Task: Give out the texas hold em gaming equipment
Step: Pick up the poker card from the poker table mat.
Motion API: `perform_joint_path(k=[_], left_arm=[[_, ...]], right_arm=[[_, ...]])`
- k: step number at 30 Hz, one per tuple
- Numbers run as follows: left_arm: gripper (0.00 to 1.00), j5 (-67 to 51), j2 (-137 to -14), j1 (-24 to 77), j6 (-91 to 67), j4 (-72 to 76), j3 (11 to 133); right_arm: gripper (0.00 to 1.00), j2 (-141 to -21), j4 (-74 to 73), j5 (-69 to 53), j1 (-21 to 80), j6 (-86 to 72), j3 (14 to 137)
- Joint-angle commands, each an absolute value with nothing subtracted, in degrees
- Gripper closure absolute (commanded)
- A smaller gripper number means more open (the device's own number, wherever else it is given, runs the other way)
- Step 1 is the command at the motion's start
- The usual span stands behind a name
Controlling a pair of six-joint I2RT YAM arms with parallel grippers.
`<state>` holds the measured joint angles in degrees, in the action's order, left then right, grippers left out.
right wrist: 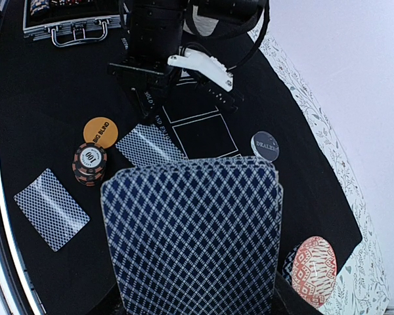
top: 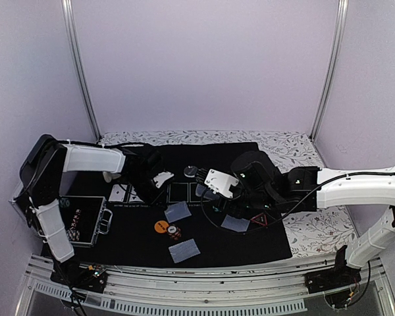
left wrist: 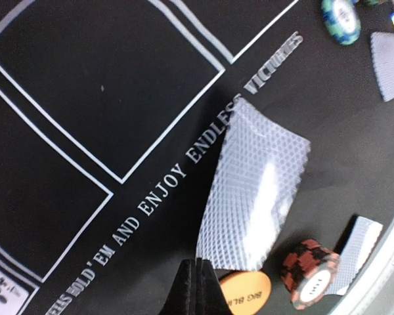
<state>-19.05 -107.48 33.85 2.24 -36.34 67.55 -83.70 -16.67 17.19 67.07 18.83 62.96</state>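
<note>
My left gripper point(left wrist: 198, 266) is shut, pinching the near corner of a playing card point(left wrist: 253, 190) with a blue-grey patterned back. The card bows upward, its far edge on the black mat point(left wrist: 85, 98) over the white lettering. Just beside the fingertips lie an orange disc point(left wrist: 246, 292) and a stack of striped chips point(left wrist: 308, 272). My right gripper point(top: 217, 185) hovers mid-mat, shut on a squared deck of cards point(right wrist: 192, 236) that hides its fingers. Two more cards point(top: 184, 250) point(top: 236, 224) lie face down on the mat. A dealer disc point(right wrist: 264, 146) and a red-edged triangle marker point(top: 258, 219) are also on the mat.
An open metal case point(top: 82, 224) with chips sits at the mat's left edge. A red patterned bowl point(right wrist: 313, 272) stands near the right gripper. Face-up cards point(top: 122, 192) lie in the printed boxes. A floral cloth point(top: 316, 230) borders the mat.
</note>
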Motion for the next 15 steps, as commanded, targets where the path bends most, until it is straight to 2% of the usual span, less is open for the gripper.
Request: perform_joint_path(k=[1,3,7,15], left_arm=[[1.00,-18.72,-100.54,33.50,1.06,-36.52,69.80],[1.00,-15.19,-97.87,33.44,0.59,-37.10,70.53],[1.00,0.69,-94.65,33.09,0.31,-40.96,72.78],[1.00,28.47,-95.63,34.31,-2.51,-47.82,78.20]], right_arm=[[0.49,-82.86,-15.91,17.25,67.00,18.11,62.85],[0.49,-82.89,-15.91,17.27,66.98,18.19,62.98],[0.49,-82.72,-15.92,17.23,67.02,18.19,63.01],[0.49,-82.77,-15.82,17.23,66.99,18.46,63.12]])
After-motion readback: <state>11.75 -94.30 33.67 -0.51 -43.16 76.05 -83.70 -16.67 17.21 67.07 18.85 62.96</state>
